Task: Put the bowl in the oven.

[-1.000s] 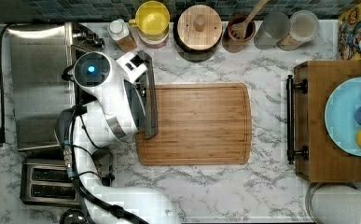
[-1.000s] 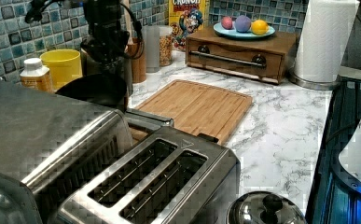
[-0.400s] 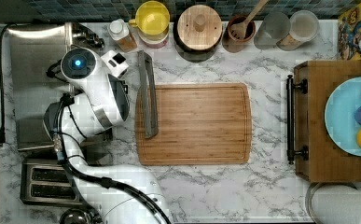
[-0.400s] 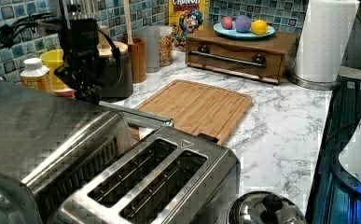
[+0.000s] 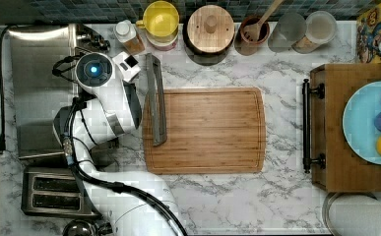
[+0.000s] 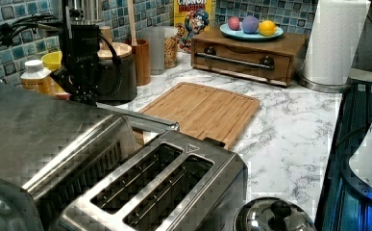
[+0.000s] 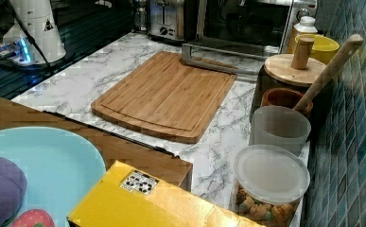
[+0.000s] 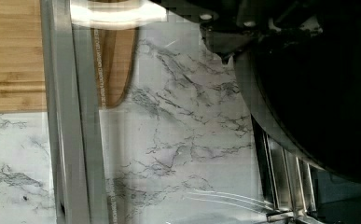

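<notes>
The oven (image 5: 40, 88) stands at the top view's left with its glass door (image 8: 178, 140) folded down and the grey bar handle (image 5: 156, 98) lying over the cutting board's edge. My arm (image 5: 94, 71) reaches over the door toward the oven's opening. In the wrist view the black bowl (image 8: 318, 93) hangs just above the oven rack (image 8: 285, 172), at the mouth of the oven. My gripper (image 8: 229, 46) is shut on the bowl's rim. In the left view the gripper (image 6: 85, 96) dips behind the oven's top (image 6: 39, 144), which hides the bowl.
A wooden cutting board (image 5: 207, 130) lies mid-counter. A two-slot toaster (image 5: 55, 191) sits beside the oven. Along the back wall are a bottle (image 5: 129, 37), a yellow cup (image 5: 161, 22), a wooden-lidded canister (image 5: 210, 27) and a cup with a spoon (image 5: 254, 29). A wooden drawer box (image 5: 355, 128) stands at the top view's right.
My arm has moved toward the top view's left, from above the door handle to the oven's opening, carrying the bowl lower and closer to the rack.
</notes>
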`<state>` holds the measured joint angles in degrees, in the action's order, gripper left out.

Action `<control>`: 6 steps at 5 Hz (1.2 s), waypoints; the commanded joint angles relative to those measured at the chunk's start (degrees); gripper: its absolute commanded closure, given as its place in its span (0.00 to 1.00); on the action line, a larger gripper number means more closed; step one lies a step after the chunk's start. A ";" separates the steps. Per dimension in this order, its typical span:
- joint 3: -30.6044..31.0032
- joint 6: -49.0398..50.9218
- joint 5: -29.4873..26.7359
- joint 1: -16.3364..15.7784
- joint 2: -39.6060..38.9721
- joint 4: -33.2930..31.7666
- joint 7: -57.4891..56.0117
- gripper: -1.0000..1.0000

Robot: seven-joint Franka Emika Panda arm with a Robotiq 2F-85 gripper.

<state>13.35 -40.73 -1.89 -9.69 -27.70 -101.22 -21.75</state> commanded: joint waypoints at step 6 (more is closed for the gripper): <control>5.38 -7.52 -14.97 0.24 -2.59 -0.39 5.11 1.00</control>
<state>16.69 -45.69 -12.40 -7.88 -29.49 -102.17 -21.75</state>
